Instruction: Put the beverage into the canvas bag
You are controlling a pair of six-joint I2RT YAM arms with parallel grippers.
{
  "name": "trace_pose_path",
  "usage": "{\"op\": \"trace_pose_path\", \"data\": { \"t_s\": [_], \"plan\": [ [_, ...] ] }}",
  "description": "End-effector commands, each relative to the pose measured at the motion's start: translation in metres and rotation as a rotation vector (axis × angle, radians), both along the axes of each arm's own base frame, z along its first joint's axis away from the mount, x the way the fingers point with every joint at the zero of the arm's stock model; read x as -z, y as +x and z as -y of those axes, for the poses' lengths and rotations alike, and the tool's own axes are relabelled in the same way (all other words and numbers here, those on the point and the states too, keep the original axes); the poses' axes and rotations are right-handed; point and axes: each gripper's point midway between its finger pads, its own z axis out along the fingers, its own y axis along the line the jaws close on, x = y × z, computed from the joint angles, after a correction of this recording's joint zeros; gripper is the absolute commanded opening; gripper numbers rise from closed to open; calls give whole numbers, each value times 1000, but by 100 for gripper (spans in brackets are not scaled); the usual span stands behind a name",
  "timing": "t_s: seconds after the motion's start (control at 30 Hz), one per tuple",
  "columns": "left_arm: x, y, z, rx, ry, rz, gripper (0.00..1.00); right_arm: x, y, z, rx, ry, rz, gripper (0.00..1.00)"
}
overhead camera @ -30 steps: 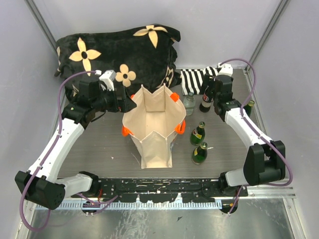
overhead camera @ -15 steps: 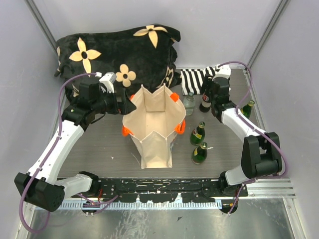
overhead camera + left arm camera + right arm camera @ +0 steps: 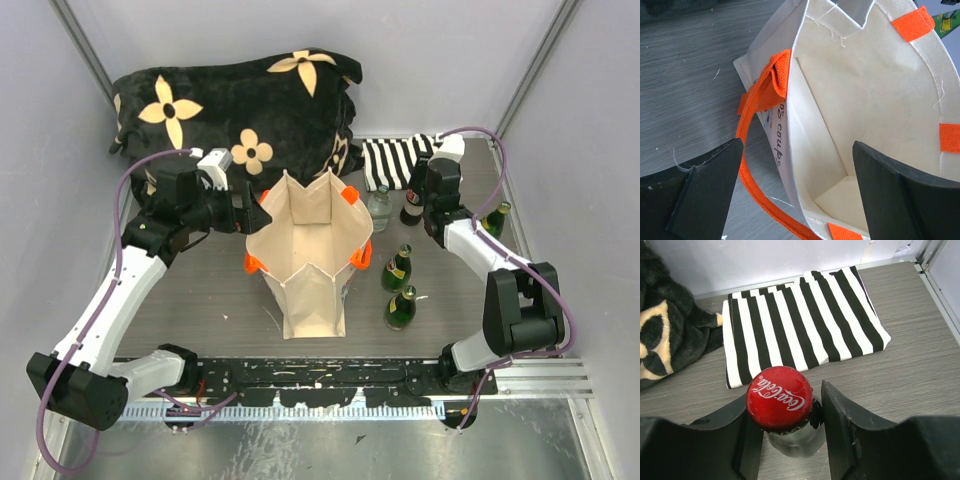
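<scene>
The canvas bag [image 3: 305,250] stands open in the middle of the table, beige with orange handles. In the left wrist view its left rim [image 3: 790,90] runs between my open jaws. My left gripper [image 3: 252,210] [image 3: 796,165] is open astride that rim, one finger outside, one over the inside. A dark cola bottle [image 3: 412,207] with a red cap [image 3: 780,397] stands upright right of the bag. My right gripper [image 3: 420,192] [image 3: 787,405] is closed around its neck. The left finger touches it; the right finger does too.
A clear bottle [image 3: 380,208] stands beside the bag's far right corner. Two green bottles [image 3: 398,268] [image 3: 402,308] stand to the bag's right, a third [image 3: 497,217] at the right edge. A striped cloth [image 3: 395,160] [image 3: 800,315] and a black flowered cushion [image 3: 240,105] lie behind.
My right gripper has moved in towards the cola bottle and now has its jaws on either side of the neck. My left gripper has shifted slightly at the bag's rim.
</scene>
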Motion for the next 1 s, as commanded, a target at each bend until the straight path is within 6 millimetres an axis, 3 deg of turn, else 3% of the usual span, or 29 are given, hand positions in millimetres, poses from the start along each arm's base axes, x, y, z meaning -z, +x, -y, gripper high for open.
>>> {"op": "trace_pose_path", "data": {
  "t_s": [0.0, 0.37, 0.97],
  "plan": [
    [1, -6, -3, 9, 5, 10, 98, -21, -5, 3, 11, 22, 58, 1],
    [-1, -11, -4, 10, 3, 13, 98, -92, -4, -2, -21, 35, 167, 1],
    [-1, -7, -7, -1, -7, 20, 98, -174, 1, -12, -76, 50, 272, 1]
  ]
}}
